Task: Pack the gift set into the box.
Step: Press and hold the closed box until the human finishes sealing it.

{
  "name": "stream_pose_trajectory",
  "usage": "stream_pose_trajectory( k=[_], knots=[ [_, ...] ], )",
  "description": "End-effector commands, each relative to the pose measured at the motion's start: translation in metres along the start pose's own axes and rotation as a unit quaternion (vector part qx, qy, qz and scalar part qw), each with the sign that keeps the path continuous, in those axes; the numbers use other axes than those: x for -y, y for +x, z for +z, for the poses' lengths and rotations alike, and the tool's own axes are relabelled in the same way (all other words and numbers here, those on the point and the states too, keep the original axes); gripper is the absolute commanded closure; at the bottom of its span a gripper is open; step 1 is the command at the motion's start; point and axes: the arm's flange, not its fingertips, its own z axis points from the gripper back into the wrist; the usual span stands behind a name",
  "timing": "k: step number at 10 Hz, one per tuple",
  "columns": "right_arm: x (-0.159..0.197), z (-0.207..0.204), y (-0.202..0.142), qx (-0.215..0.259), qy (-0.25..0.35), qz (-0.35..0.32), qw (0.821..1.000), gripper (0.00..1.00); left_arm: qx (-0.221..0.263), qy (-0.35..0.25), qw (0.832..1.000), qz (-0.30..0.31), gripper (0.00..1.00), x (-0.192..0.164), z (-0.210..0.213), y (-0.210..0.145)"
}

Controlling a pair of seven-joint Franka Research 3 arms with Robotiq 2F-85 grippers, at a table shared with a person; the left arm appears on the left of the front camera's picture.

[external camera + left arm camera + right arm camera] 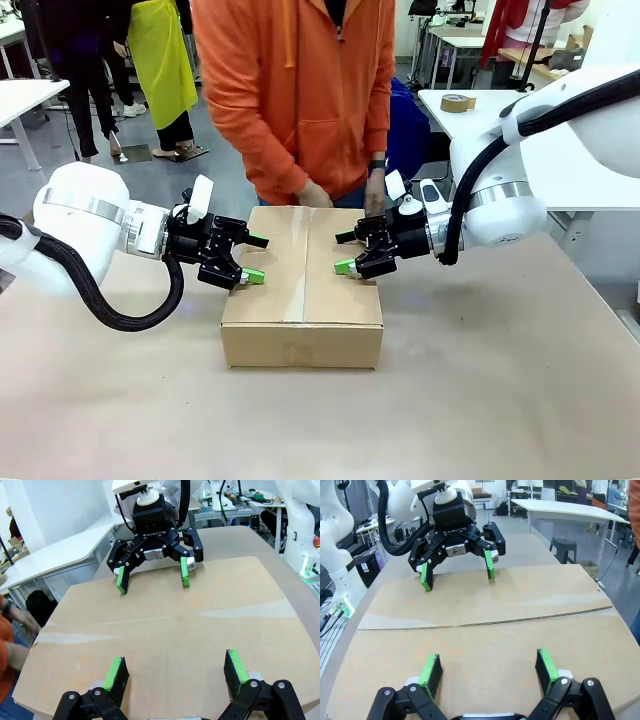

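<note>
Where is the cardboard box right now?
In the front view the box sits mid-table, flaps closed, between the left gripper and the right gripper.

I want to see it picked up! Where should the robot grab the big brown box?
Probably by its two side walls, one arm from each side, squeezing inward. The box is closed flat, far too wide for one pinch; the left gripper and right gripper sit open over its opposite edges.

Front view faces person (295, 90); wrist views close, opposed, sharing box (300, 300).
</note>
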Motion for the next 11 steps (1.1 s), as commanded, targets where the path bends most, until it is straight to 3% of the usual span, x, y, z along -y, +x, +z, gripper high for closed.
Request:
stream_pose_trajectory(
  k=[1,11],
  knots=[
    [-0.0017,-0.0009,-0.0025,0.001,0.001,0.003,1.000,0.00,0.000,0.000,1.000,-0.007,0.00,0.0007,-0.0003,-0.0016],
    [-0.0017,-0.0009,-0.0025,0.001,0.001,0.003,1.000,0.00,0.000,0.000,1.000,-0.007,0.00,0.0007,-0.0003,-0.0016]
  ],
)
